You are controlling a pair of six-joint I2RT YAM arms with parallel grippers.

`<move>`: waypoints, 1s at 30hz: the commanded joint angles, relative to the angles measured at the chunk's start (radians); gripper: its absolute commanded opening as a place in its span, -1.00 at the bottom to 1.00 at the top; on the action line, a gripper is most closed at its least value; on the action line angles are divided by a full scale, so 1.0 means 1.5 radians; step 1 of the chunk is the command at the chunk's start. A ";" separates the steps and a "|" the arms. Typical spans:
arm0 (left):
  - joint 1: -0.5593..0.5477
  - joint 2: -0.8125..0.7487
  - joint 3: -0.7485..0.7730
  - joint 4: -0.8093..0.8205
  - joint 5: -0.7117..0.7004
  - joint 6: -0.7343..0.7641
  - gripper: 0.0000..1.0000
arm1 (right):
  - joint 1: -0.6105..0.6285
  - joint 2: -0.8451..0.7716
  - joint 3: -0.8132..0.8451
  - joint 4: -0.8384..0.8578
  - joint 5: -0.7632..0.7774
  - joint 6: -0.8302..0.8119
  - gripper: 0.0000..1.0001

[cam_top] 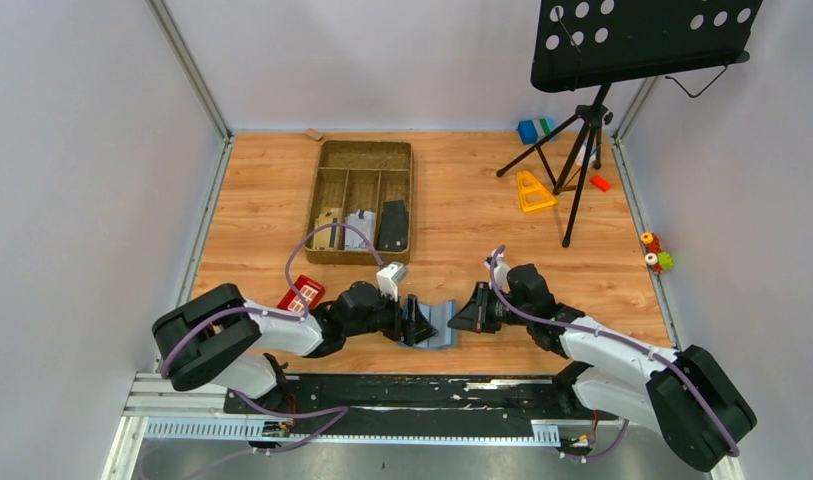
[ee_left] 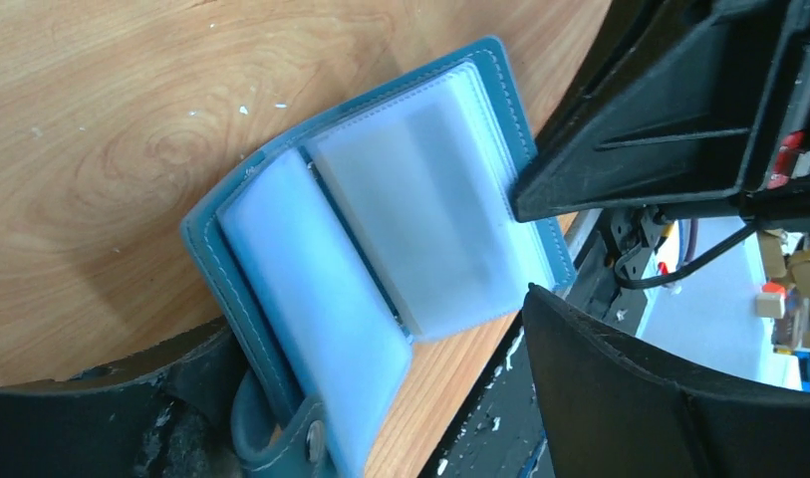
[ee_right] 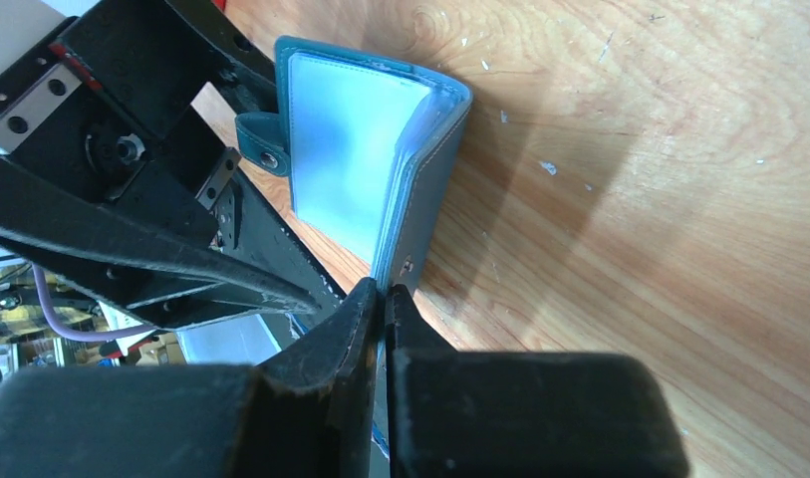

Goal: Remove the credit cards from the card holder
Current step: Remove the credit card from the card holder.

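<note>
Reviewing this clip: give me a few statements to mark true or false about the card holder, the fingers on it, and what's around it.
1. The card holder is open, with its pale sleeves showing. True.
2. The right gripper has its fingers closed on an edge of the holder's cover. True.
3. The card holder sits inside the brown tray. False: it is outside the tray, nearer the arm bases.
4. The red block lies on the right arm's side. False: it is beside the left arm.
</note>
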 commanded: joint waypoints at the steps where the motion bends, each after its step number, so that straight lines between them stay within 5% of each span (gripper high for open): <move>1: -0.005 -0.049 0.001 -0.032 -0.008 0.032 0.87 | 0.005 -0.007 0.020 0.008 0.013 0.000 -1.00; 10: -0.005 -0.083 -0.024 -0.023 -0.005 0.052 1.00 | 0.004 0.004 0.026 0.020 0.000 0.007 -1.00; 20: -0.005 -0.027 -0.052 0.112 0.010 -0.008 0.67 | 0.011 0.026 0.076 -0.029 0.026 -0.027 -1.00; 30: -0.005 -0.040 -0.021 0.002 -0.019 0.014 0.83 | 0.028 0.084 0.083 0.040 0.015 0.015 -0.98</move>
